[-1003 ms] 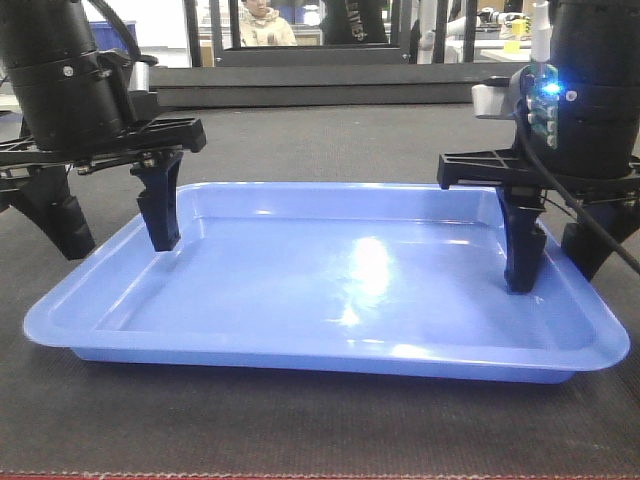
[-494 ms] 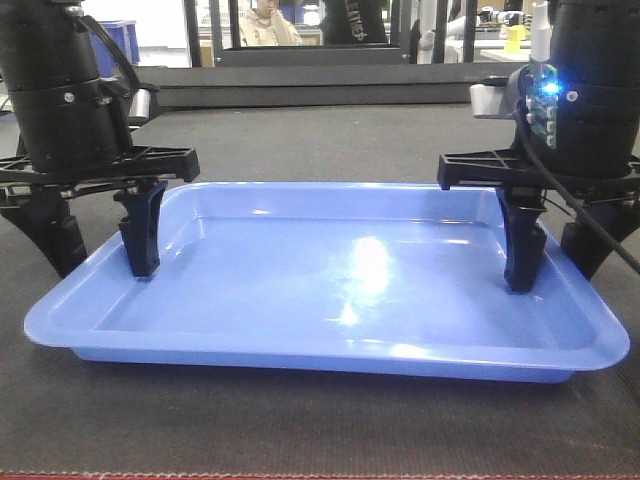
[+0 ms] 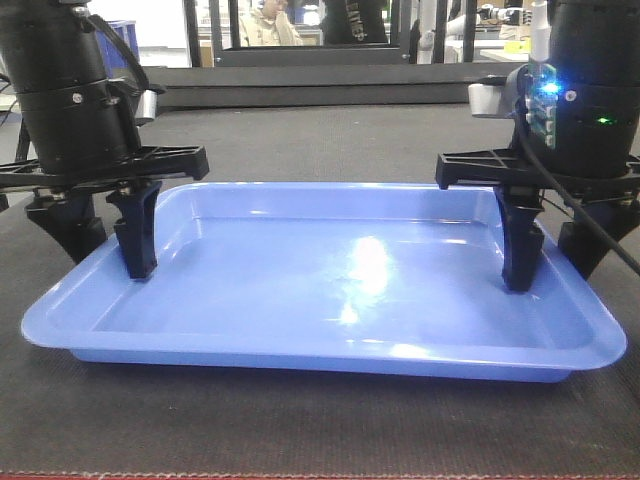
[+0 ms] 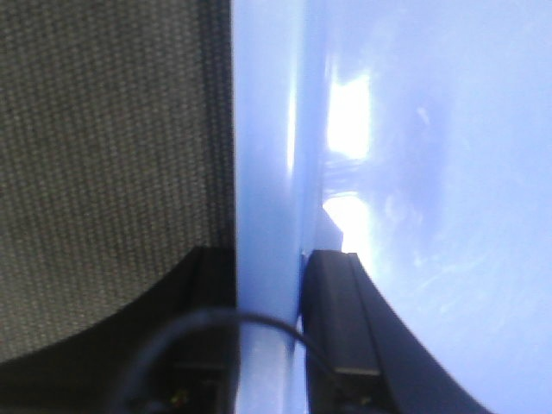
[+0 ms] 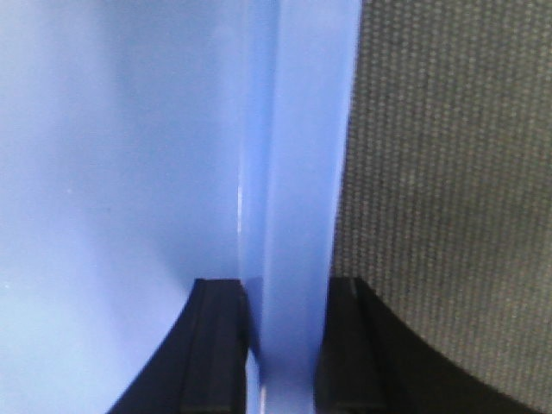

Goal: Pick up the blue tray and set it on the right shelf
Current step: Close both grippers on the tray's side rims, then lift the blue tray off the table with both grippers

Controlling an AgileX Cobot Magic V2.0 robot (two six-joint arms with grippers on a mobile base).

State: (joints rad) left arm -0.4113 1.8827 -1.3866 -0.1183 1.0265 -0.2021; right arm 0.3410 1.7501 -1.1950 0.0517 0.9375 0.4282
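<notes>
The blue tray (image 3: 330, 290) lies flat on the dark woven table top. My left gripper (image 3: 100, 245) straddles the tray's left rim, one finger inside and one outside, and is shut on it. In the left wrist view both black fingers press the rim (image 4: 267, 172). My right gripper (image 3: 555, 250) straddles the right rim the same way and is shut on it. The right wrist view shows the rim (image 5: 297, 155) pinched between the two fingers. The right shelf is out of view.
The dark woven table top (image 3: 320, 140) runs back to a black raised ledge (image 3: 320, 85). A red strip (image 3: 320, 476) marks the front edge. Behind the ledge are metal frames and a person (image 3: 265, 22).
My left gripper has moved down slightly and its fingers have closed onto the left rim. The right gripper and the tray have barely moved.
</notes>
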